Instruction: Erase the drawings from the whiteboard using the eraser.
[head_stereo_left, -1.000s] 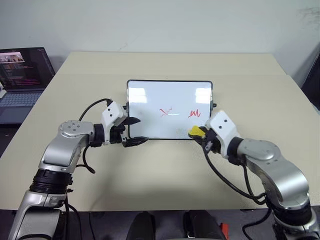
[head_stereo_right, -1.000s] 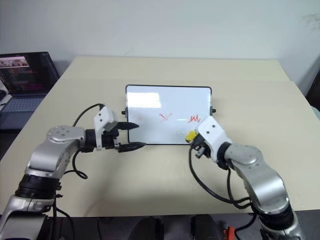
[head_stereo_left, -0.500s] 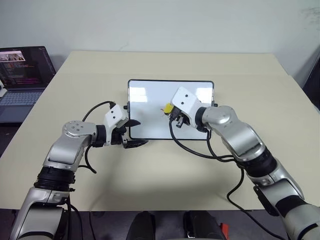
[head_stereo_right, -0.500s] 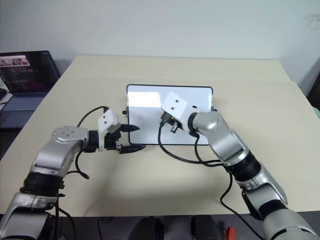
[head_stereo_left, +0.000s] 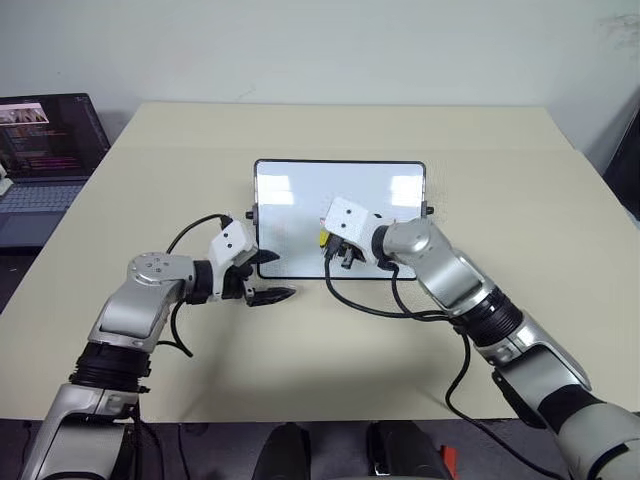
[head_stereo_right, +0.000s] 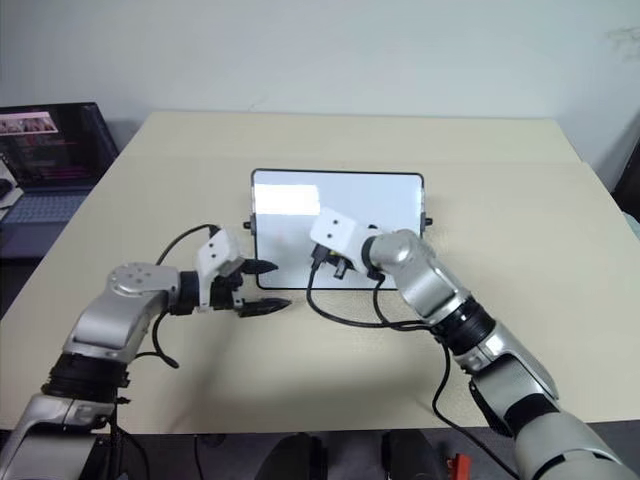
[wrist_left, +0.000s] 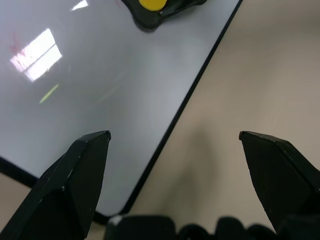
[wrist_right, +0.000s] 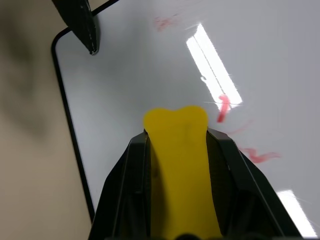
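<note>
While the left tool (head_stereo_left: 272, 283) hovered with its two black fingers spread apart at the near left corner of the whiteboard (head_stereo_left: 300, 190), it held nothing; one fingertip (wrist_left: 95, 145) hung over the white surface and the other over the bare beige counter (head_stereo_left: 330, 350) just outside the thin black frame. Just beyond it, the right tool (wrist_right: 175, 150) reached in over the near middle of the board, its fingers clamped tight on the eraser (wrist_right: 176, 140), whose yellow end stuck out past the black fingers and pointed down toward the glossy surface; whether it touched the board could not be told. Past the eraser's tip, faint red remains of the drawings (wrist_right: 225, 107) showed on the white: a short smeared stroke beside a bright reflection, a thin zigzag trace near it, and a pale pink smudge farther toward the left edge. The board itself stood propped up near the centre of the counter, long sides across the robot's front. Farther off to the left, an open laptop (head_stereo_left: 45, 140) sat with its screen lit.
</note>
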